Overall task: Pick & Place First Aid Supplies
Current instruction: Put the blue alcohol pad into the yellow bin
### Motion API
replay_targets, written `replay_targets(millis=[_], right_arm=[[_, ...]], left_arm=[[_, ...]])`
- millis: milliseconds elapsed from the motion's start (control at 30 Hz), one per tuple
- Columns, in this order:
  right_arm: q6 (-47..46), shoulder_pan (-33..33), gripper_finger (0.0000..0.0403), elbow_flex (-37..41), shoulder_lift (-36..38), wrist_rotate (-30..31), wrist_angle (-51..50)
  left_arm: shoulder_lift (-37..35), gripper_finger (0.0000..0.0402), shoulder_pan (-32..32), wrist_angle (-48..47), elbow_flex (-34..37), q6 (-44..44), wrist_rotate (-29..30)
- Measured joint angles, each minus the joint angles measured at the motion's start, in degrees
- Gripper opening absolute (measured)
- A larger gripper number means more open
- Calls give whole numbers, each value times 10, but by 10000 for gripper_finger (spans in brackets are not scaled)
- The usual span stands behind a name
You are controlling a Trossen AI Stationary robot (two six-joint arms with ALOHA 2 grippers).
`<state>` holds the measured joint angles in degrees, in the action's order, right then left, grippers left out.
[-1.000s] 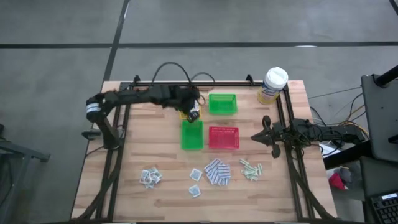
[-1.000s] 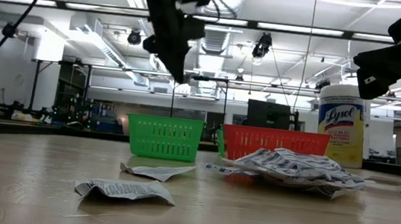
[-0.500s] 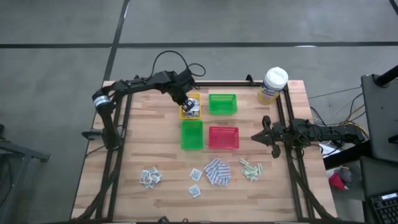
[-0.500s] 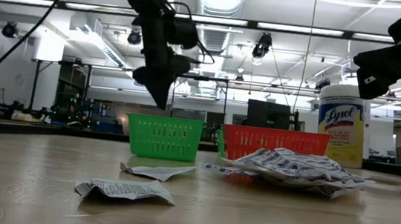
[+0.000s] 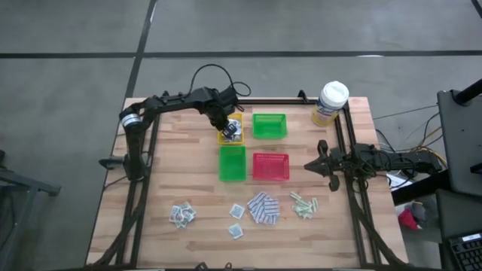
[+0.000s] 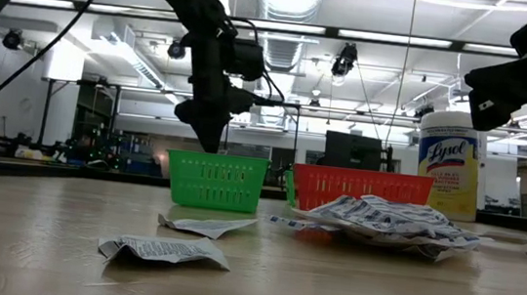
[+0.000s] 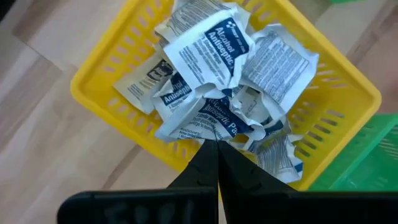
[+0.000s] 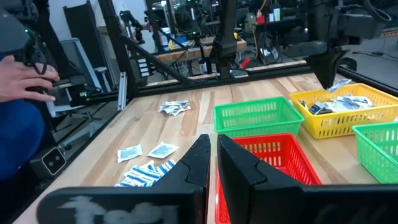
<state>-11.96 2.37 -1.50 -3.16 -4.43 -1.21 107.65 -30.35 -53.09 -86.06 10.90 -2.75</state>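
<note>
Your table is light wood planks with a dark frame around it. Four trays sit in the middle toward the far side: yellow tray, a green tray beside it, a second green tray nearer you, and the red tray next to that one. The canister stands at the far right corner.

Left arm reaches across from the left edge, and your left gripper is right over the yellow tray with its fingers pressed together, tips touching the pile inside. Can't tell from the wrist view whether a packet is actually pinched between them. Right gripper is parked over the right side of the table, fingers nearly together with a thin gap and nothing between them.

The supplies: the sachets in the yellow tray are crumpled white squares with a blue band reading "Alcohol Antiseptic", heaped on each other. On the near part of the table you've got a small cluster of white-grey sachets at the left, two single ones near the middle, a heap of blue-and-white pads beside them, and pale green strips to the right.

A person's hand shows beyond the table in the right wrist view.
</note>
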Motion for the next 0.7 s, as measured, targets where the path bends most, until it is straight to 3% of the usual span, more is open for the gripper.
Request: replay_targets(millis=[433,700], right_arm=[[0,0,28,0,0,0,0],[0,0,28,0,0,0,0]], left_arm=[[8,2,5,8,0,-2,-13],[8,62,6,8,0,-2,-13]])
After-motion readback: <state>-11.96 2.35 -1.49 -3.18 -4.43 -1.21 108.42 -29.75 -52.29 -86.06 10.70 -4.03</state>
